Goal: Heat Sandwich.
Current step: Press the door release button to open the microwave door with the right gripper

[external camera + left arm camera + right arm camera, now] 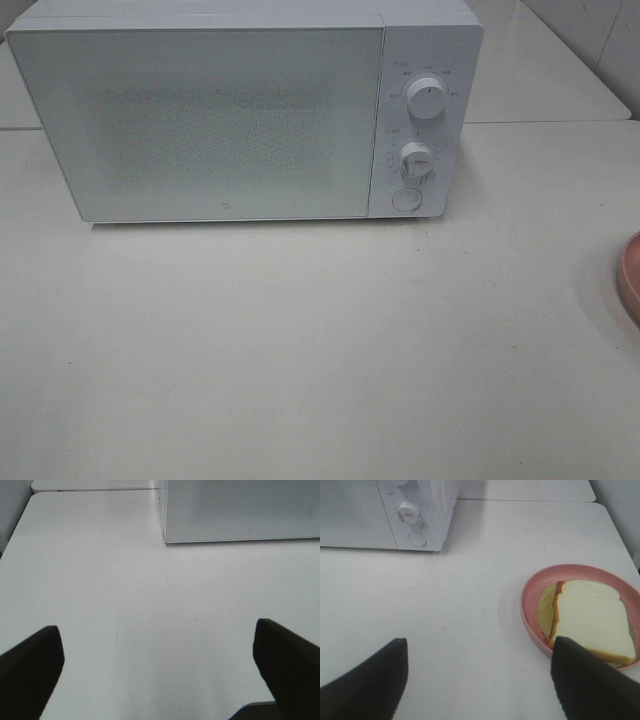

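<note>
The sandwich (590, 622), a white bread slice with an orange-brown crust over a pale yellow-green layer, lies on a round pink plate (529, 596) in the right wrist view. My right gripper (480, 682) is open and empty above the table, one dark finger (592, 685) overlapping the plate's near rim in the picture. The white microwave (200, 120) stands at the back with its door shut. My left gripper (160, 675) is open over bare table in front of the microwave (240, 510). Neither gripper shows in the exterior high view.
Two round knobs (426, 100) and a button (406, 198) sit on the microwave's right panel. Only the plate's edge (630, 280) shows at the right border of the exterior high view. A table seam runs behind the microwave.
</note>
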Motion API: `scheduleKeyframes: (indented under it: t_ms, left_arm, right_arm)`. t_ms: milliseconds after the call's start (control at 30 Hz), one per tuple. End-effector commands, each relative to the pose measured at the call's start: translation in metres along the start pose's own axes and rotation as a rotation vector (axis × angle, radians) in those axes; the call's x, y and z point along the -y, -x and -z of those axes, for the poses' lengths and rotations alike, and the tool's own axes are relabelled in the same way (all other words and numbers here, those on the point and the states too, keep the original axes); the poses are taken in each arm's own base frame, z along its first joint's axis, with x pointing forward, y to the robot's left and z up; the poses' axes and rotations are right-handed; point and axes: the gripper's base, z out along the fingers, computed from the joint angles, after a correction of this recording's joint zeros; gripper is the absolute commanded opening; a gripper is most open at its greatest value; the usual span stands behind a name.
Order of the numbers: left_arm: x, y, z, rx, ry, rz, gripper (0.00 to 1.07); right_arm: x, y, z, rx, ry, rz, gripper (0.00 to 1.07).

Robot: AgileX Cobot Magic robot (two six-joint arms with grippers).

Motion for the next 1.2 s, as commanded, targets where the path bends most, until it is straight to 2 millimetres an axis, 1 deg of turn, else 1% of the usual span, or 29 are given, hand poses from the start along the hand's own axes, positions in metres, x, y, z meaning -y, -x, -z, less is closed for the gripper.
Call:
scheduleKeyframes:
  t_ms: [33, 467, 633, 700, 733, 800, 933, 967, 1033, 1133, 1200]
  left_arm:
    - [0.001, -0.001, 0.003, 0.035, -0.001, 0.007, 0.98]
    - [0.001, -0.001, 0.003, 0.035, -0.001, 0.007, 0.98]
    - [0.001, -0.001, 0.003, 0.035, -0.001, 0.007, 0.98]
    - [0.001, -0.001, 0.003, 0.035, -0.001, 0.007, 0.98]
    - [0.001, -0.001, 0.003, 0.035, -0.001, 0.007, 0.98]
    - [0.001, -0.001, 0.003, 0.035, -0.001, 0.007, 0.98]
    - [0.001, -0.001, 0.003, 0.035, -0.001, 0.007, 0.98]
    - [0.001, -0.001, 0.003, 0.035, -0.001, 0.007, 0.98]
    - [0.001, -0.001, 0.003, 0.035, -0.001, 0.007, 0.98]
    - [0.001, -0.001, 0.003, 0.035, -0.001, 0.007, 0.98]
    - [0.001, -0.001, 0.003, 0.035, -0.001, 0.007, 0.98]
  right_arm:
    - [0.000, -0.002, 0.003, 0.032, -0.006, -0.005, 0.76]
    - [0.000, -0.001, 0.003, 0.033, -0.006, -0.005, 0.76]
    - [0.000, 0.009, 0.003, 0.028, -0.006, -0.016, 0.76]
    - [0.000, 0.018, 0.000, 0.015, -0.006, -0.016, 0.76]
    - [0.000, 0.018, 0.000, 0.015, -0.006, -0.016, 0.76]
    - [0.000, 0.024, -0.006, 0.001, -0.006, -0.016, 0.76]
    - [0.000, 0.032, -0.014, -0.017, -0.006, -0.016, 0.76]
    - [0.000, 0.036, -0.020, -0.024, -0.006, -0.017, 0.76]
    - [0.000, 0.038, -0.022, -0.028, -0.006, -0.017, 0.76]
    - [0.000, 0.046, -0.036, -0.042, -0.007, -0.018, 0.76]
    - [0.000, 0.048, -0.039, -0.043, -0.007, -0.018, 0.76]
